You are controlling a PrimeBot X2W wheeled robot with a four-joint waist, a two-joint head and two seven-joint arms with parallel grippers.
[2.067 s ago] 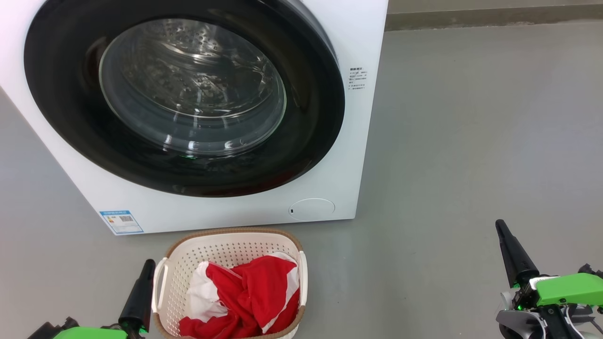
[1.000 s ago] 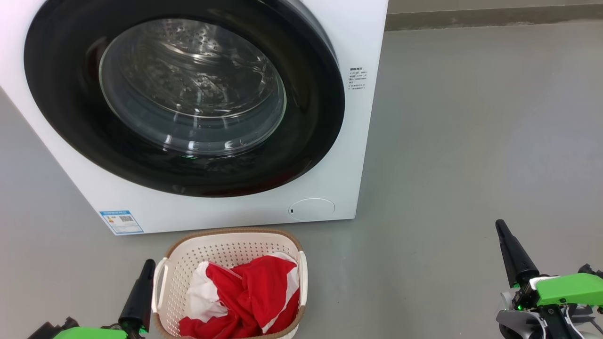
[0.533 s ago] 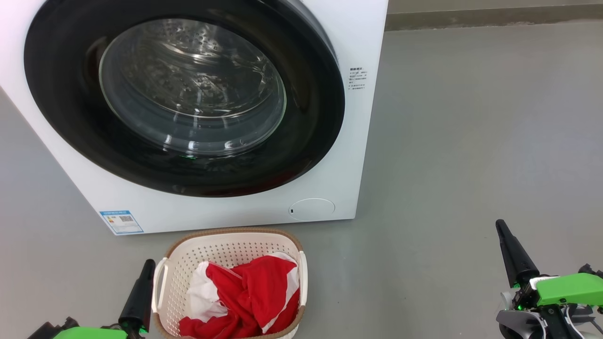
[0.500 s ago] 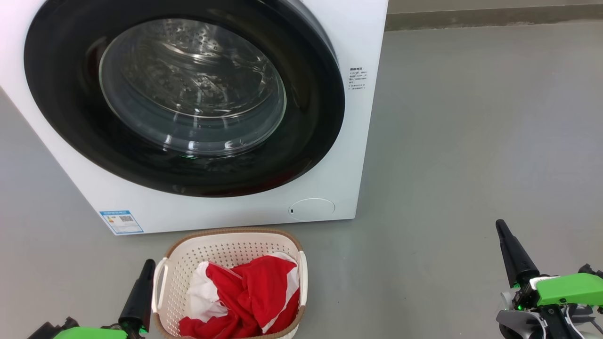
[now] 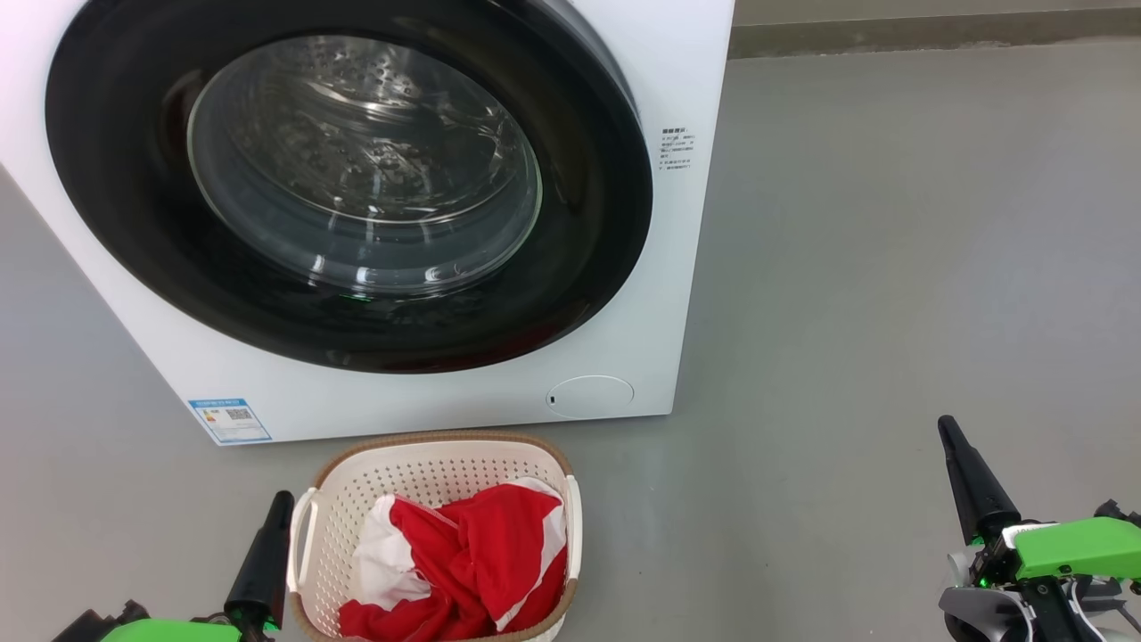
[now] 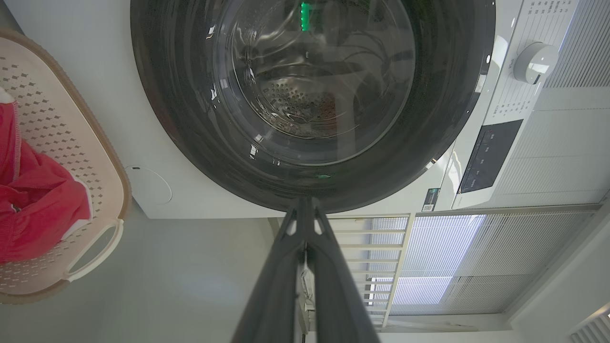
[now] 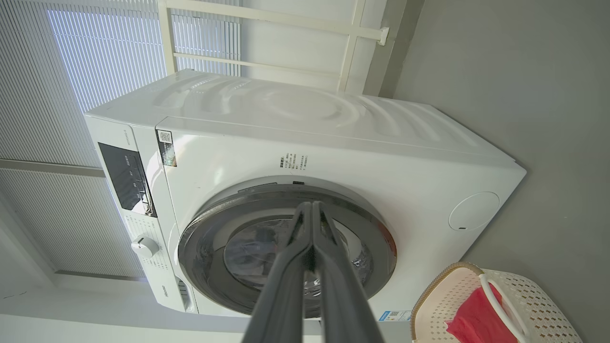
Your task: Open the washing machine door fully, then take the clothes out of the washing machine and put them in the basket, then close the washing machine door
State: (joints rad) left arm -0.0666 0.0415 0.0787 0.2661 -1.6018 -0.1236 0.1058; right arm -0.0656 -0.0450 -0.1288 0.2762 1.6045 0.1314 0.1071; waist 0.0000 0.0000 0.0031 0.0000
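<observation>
The white washing machine (image 5: 428,392) stands ahead with its black-rimmed glass door (image 5: 357,178) closed flat against the front; the steel drum behind the glass looks bare. The red and white clothes (image 5: 463,562) lie heaped in the cream basket (image 5: 437,455) on the floor just before the machine. My left gripper (image 5: 278,501) is shut and empty, low beside the basket's left handle. My right gripper (image 5: 945,426) is shut and empty, far right over bare floor. The wrist views show the door (image 6: 310,95) (image 7: 371,228), the basket (image 6: 71,143) (image 7: 538,300) and the shut grippers (image 6: 305,202) (image 7: 312,206).
Grey floor (image 5: 891,267) spreads open to the right of the machine up to a dark skirting at the wall. A blue label (image 5: 230,421) and a round cap (image 5: 590,396) sit low on the machine's front. Window blinds (image 6: 476,267) stand behind the machine.
</observation>
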